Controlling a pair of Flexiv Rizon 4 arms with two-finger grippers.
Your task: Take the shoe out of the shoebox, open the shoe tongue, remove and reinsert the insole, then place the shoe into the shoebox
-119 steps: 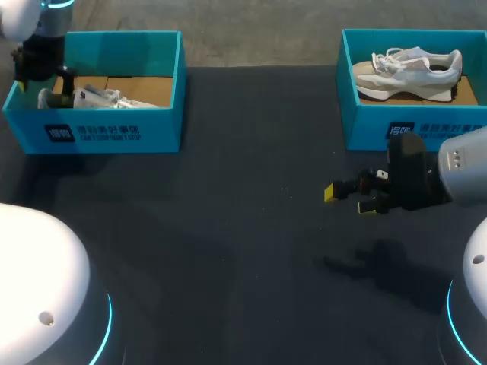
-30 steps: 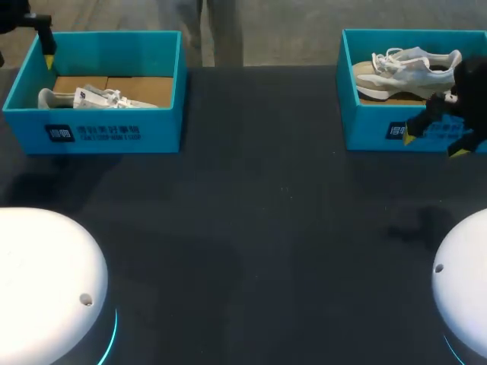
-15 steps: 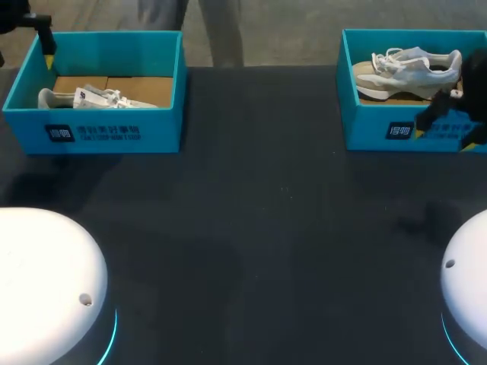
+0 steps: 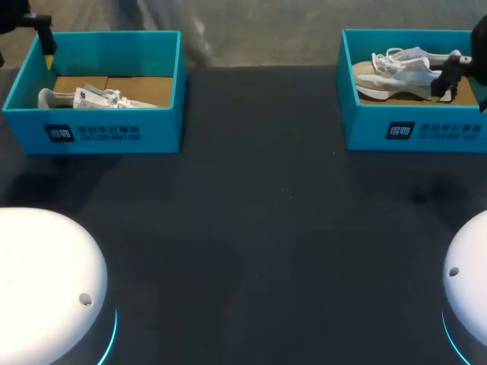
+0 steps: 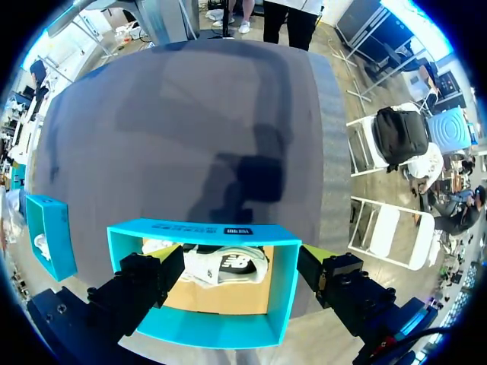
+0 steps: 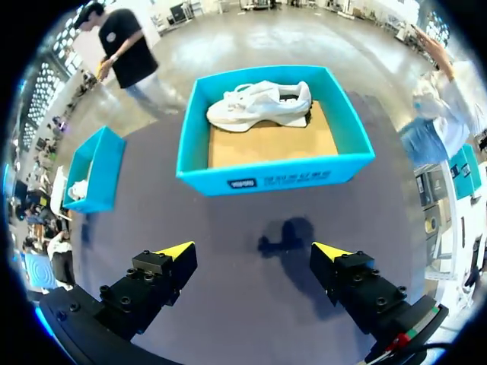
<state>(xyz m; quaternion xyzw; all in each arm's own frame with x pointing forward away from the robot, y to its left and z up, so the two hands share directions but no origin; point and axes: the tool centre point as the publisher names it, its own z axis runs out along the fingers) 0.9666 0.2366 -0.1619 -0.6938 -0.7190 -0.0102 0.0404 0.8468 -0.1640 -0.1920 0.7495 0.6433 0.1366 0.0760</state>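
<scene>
Hiding partly behind shoebox point(image 4: 91, 134) wall, left shoe point(image 4: 82, 97), left fingers point(image 5: 344, 283) released, right fingers point(image 6: 173, 250) released, right arm point(image 4: 482, 42) cropped.

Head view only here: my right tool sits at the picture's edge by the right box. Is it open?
Observer: Yes, the right tool is open and empty.
Operator: Over the shoe yet?
Observer: No. It hangs over the table; the right box, shoe inside, lies ahead of it.
Operator: Left tool?
Observer: The left tool is open as well, with the left box showing between its fingers.
</scene>
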